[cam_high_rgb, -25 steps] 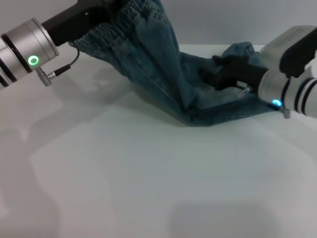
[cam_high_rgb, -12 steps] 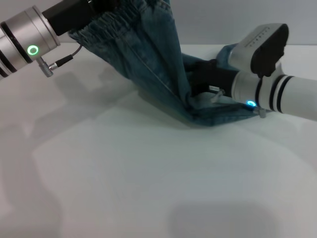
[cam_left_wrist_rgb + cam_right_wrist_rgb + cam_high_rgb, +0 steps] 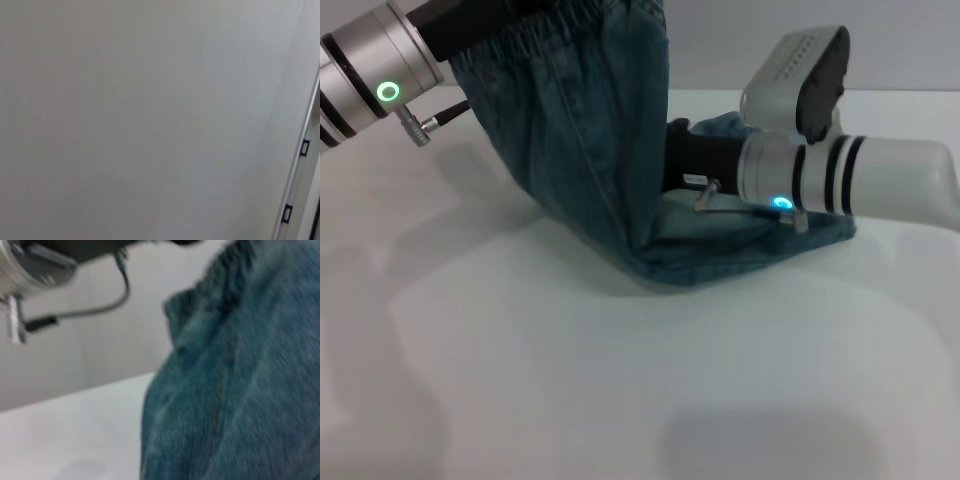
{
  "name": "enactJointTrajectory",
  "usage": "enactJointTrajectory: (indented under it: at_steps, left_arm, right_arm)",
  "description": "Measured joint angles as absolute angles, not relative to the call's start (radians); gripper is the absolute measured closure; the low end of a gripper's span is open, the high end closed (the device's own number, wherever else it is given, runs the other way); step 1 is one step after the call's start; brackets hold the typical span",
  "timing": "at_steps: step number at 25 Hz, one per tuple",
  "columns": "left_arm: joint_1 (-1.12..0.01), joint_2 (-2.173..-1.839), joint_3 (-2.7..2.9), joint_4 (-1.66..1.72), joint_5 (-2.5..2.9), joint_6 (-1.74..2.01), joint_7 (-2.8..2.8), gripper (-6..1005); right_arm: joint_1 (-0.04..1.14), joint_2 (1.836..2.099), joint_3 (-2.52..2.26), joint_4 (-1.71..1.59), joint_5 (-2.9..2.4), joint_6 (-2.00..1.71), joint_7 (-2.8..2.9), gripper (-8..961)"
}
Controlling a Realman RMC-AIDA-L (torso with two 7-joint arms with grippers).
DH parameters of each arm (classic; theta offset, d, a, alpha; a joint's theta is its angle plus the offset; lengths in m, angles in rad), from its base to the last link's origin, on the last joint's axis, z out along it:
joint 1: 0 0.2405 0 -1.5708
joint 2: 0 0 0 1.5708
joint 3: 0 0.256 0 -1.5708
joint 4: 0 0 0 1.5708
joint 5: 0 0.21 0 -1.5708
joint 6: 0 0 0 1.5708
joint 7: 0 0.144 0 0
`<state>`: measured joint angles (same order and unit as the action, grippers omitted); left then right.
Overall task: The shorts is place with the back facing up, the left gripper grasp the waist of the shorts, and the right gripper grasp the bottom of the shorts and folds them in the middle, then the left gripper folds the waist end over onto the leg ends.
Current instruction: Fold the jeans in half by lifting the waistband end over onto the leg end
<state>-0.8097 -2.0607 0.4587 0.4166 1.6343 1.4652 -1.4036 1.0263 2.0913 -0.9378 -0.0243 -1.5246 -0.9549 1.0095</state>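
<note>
While the left gripper (image 3: 515, 12) pinched the waist (image 3: 545, 40) high, the shorts (image 3: 610, 170) could've slipped free; right gripper (image 3: 672, 158) fingers were hidden, couldn't tell.

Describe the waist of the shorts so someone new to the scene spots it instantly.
Start at the white table: the shorts rise from it toward the left gripper at upper left. The waist of the shorts is the top edge there, a puckered, gathered band, unlike the smooth denim below.
</note>
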Motion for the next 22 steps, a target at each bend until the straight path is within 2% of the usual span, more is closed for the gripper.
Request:
enactJointTrajectory:
  at_steps: [10, 22]
  left_arm:
    - [-0.808, -2.06, 0.459, 0.425, 1.634, 1.46, -1.404, 951]
    - [-0.786, -2.06, 0.459, 0.425, 1.637, 1.452, -1.4, 951]
  right_arm:
    - [1.072, 2.092, -0.954, -0.014, -1.525, -1.043, 1.093, 467]
    - [0.941, 2.086, -0.987, -0.056, -1.524, -0.876, 1.094, 467]
